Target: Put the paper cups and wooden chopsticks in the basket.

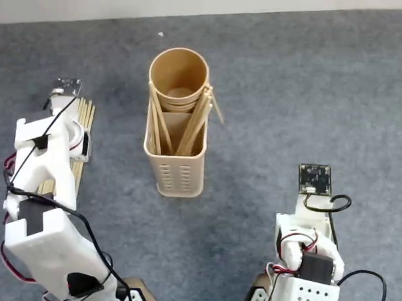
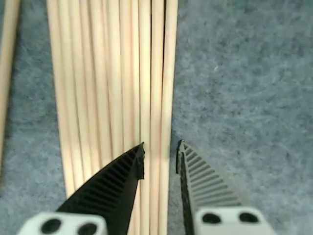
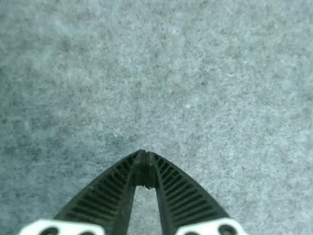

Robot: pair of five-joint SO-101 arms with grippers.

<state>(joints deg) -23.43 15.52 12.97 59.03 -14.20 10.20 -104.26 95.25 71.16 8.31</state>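
A beige slotted basket (image 1: 177, 166) stands in the middle of the grey mat. Stacked paper cups (image 1: 178, 77) sit in its far end, and several wooden chopsticks (image 1: 194, 124) lean inside it. More chopsticks (image 2: 112, 78) lie side by side in a flat row (image 1: 86, 117) at the left. My left gripper (image 2: 160, 147) is low over this row and open, its fingertips (image 2: 139, 156) straddling the two sticks at the row's edge. My right gripper (image 3: 145, 157) is shut on nothing, pointing down at bare mat near the front right.
One more chopstick (image 2: 9, 58) lies apart from the row on its other side. The left arm (image 1: 45, 164) covers part of the row. The right arm (image 1: 310, 246) sits at the front right, away from the basket. Grey mat lies open around the basket.
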